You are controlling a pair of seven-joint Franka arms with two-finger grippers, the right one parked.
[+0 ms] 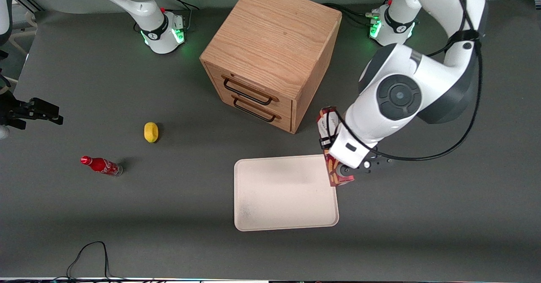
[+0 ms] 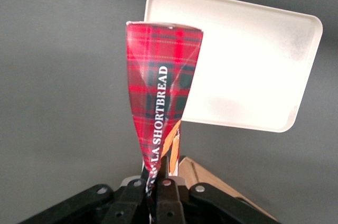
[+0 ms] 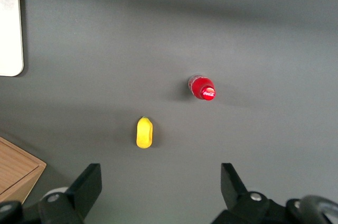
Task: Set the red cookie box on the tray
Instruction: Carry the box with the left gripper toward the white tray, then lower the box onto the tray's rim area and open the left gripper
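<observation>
The red cookie box, a tartan shortbread carton, hangs in the air above the tray's edge that faces the working arm's end of the table. My left gripper is shut on the box, pinching its cardboard flat between the two fingers. The box's upper end sticks out above the wrist, nearer the cabinet. The cream tray lies flat on the grey table, nearer the front camera than the wooden cabinet, with nothing on it.
A wooden drawer cabinet with two black handles stands at the table's middle. A yellow lemon-like object and a small red soda bottle lie toward the parked arm's end. A black cable loops at the table's front edge.
</observation>
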